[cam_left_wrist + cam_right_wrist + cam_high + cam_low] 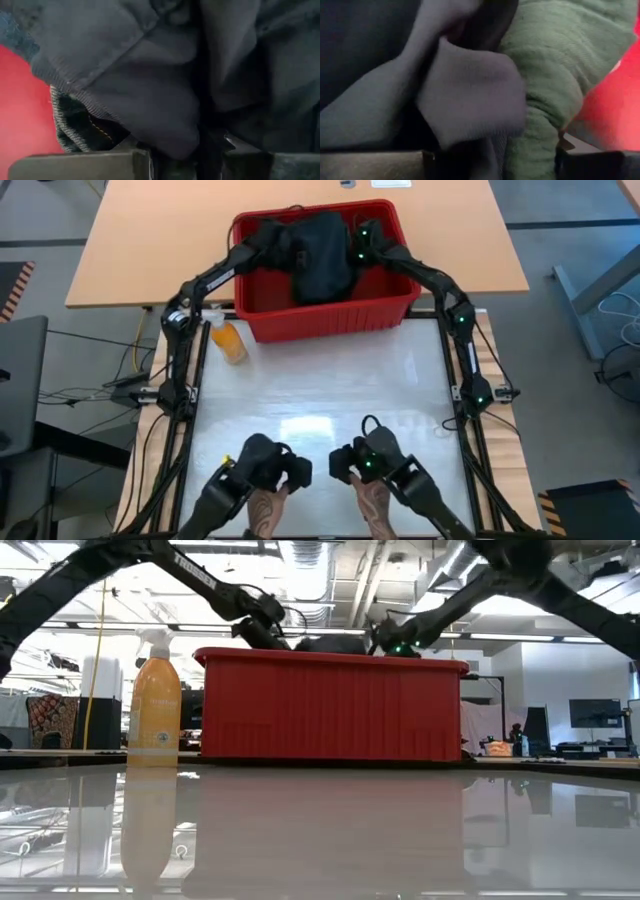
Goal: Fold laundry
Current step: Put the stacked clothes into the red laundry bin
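High view is showing both my arms reaching far across the white table (320,395) into the red bin (325,315) at its far edge. My left arm is bending at the elbow near the table's left rail and stretching inward, and my left gripper (272,235) is sitting on the left part of the laundry (318,250), a dark heap filling the bin. My right arm is mirroring it from the right rail, with my right gripper (362,242) pressing at the heap's right side, a green light glowing on its wrist.

In the left wrist view my fingers are standing close together with a fold of dark grey cloth (150,100) pinched between them, so I am clamping the laundry. In the right wrist view a grey fold and green cloth (555,75) are lying between my fingers; I cannot tell whether they are gripping.

An orange spray bottle (228,340) is standing just left of the bin. In the low view white lettering is running along my left arm, too small to read surely.
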Motion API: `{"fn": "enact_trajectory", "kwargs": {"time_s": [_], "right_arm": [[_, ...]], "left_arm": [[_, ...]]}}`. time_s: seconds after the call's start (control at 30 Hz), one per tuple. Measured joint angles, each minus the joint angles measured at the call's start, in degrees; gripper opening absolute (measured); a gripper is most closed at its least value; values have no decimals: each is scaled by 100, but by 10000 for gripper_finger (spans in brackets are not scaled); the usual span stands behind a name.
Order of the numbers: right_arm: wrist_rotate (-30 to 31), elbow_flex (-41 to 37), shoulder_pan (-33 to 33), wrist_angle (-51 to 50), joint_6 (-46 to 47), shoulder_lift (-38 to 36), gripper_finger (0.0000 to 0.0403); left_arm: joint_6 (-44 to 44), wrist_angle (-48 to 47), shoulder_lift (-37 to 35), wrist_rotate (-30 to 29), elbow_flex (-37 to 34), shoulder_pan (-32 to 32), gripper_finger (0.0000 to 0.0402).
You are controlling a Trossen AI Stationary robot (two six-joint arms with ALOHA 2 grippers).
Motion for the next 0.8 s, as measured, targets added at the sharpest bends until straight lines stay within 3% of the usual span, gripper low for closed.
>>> {"fn": "enact_trajectory", "kwargs": {"time_s": [0.1,0.3,0.43,0.57,0.67,0.8], "right_arm": [[139,21,15,-187,-185,109,179],[874,32,40,-766,-1013,107,179],[1012,31,-53,-1055,-1059,60,268],[1137,51,-204,-1464,-958,24,352],[1524,39,-293,-1617,-942,3,376],[1864,38,-359,-1520,-1037,-259,376]], "left_arm": [[448,-658,231,-327,386,-15,77],[1120,-1321,360,-1135,513,-17,172],[1486,-1659,310,-1907,522,-28,218],[1636,-1812,196,-2243,522,5,236],[1657,-1864,98,-2469,519,14,238],[1798,-1810,-122,-2846,515,20,239]]}}
